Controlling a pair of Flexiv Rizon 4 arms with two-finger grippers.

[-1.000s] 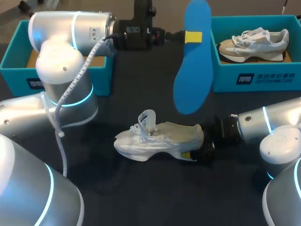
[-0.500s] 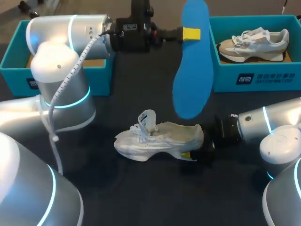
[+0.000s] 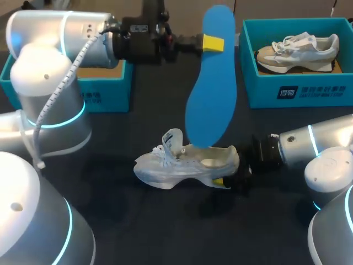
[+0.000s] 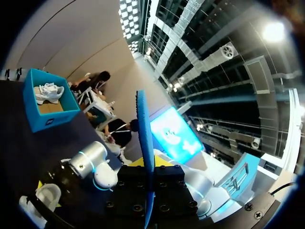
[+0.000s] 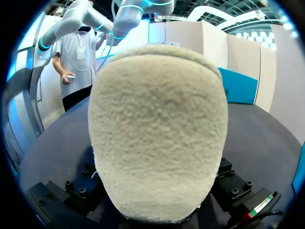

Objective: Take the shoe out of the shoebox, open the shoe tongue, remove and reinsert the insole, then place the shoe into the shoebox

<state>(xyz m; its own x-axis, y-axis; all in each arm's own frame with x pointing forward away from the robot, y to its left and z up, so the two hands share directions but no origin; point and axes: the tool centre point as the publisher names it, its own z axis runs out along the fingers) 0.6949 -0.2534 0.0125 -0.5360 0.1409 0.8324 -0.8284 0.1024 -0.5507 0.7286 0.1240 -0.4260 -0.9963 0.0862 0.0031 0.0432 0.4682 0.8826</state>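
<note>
Teal cardboard forms the left shoebox (image 3: 105, 98), which stands at the far left of the dark bench (image 3: 138, 232) with its brown floor showing behind the left arm (image 3: 49, 72). That arm comes in from the left and stretches across the back of the bench. Its left pincer (image 3: 212, 43) is clenched on the upper part of a blue insole (image 3: 209, 105), one yellow tip pressed flat against the insole's face. The insole hangs lengthwise in the air, tilted, with its lower rounded end just above the mouth of the white shoe (image 3: 187, 165). From the left wrist, the insole (image 4: 144, 143) appears edge-on, a thin blue line rising from between the fingers.

The white shoe lies on the bench near the middle, toe pointing left, tongue pulled up and standing upright. The right pincer (image 3: 231, 178) is at the heel and grasps it, a yellow tip showing under the heel edge. From the right wrist, the shoe's fuzzy cream heel (image 5: 157, 129) sits between the fingers.

At the far right stands the right shoebox (image 3: 298, 91), also teal, with a beige sneaker (image 3: 298, 52) lying inside it.
</note>
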